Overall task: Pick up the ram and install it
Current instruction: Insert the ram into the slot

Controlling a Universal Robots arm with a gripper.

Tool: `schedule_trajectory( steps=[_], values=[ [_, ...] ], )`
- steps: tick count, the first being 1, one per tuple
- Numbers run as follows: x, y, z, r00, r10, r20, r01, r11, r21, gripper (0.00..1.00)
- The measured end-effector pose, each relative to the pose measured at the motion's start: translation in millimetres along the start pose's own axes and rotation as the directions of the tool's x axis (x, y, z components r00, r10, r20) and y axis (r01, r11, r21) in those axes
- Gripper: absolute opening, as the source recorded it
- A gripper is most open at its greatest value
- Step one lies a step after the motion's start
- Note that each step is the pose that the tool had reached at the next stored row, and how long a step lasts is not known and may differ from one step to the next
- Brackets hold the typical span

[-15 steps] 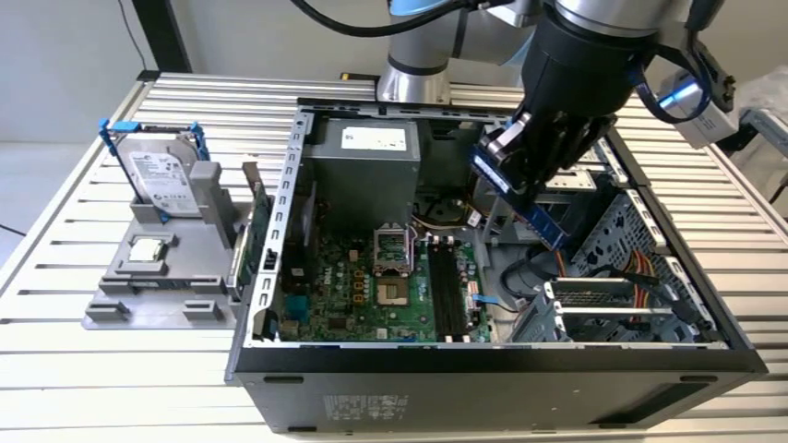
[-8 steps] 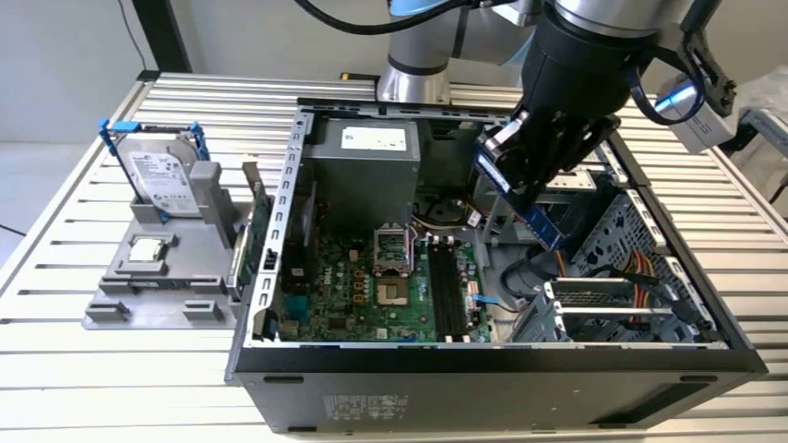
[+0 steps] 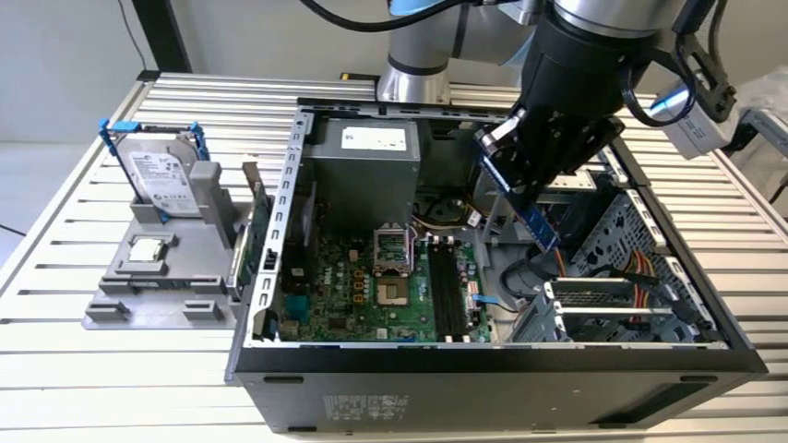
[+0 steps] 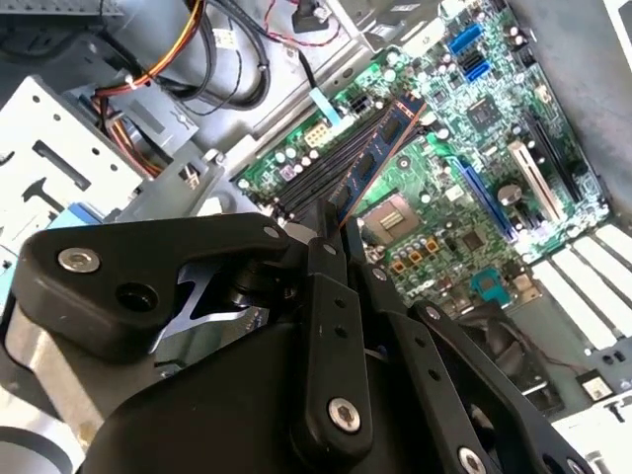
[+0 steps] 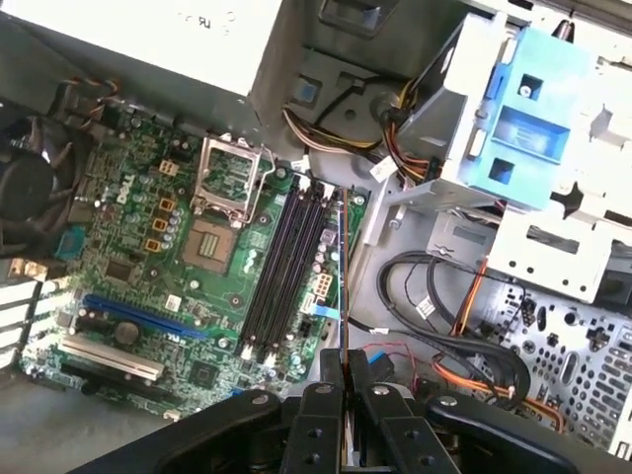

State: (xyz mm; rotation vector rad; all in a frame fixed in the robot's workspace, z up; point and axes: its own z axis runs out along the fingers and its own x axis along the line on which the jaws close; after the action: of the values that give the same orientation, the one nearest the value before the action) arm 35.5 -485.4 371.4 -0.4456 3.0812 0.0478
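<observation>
Item: ram [image 3: 532, 221]. Clamped edgewise in your claw [image 3: 523, 186], hanging tilted inside the open computer case [image 3: 493, 362], near the memory slots [image 5: 286, 267] and not yet seated.
Handling: you likely need its long edge level and parallel to one slot.

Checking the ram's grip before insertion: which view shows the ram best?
The second wrist view: the ram shows its chip-lined face, held in the gripper. The exterior view shows it slanted, partly hidden; the first wrist view, edge-on.
</observation>
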Motion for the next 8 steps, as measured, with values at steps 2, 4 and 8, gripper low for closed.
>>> schedule_trajectory(
  steps=[2, 4, 8],
  values=[
    [0.0, 0.0, 0.1, 0.9998, 0.019, 0.0005, -0.019, 0.9998, 0.0006, 0.0],
    [0.0, 0.0, 0.2, 0.9992, 0.04, 0.0011, -0.04, 0.9992, 0.0013, 0.0],
    [0.0, 0.0, 0.5, 0.9967, 0.081, 0.0023, -0.081, 0.9967, 0.0025, 0.0]
  ],
)
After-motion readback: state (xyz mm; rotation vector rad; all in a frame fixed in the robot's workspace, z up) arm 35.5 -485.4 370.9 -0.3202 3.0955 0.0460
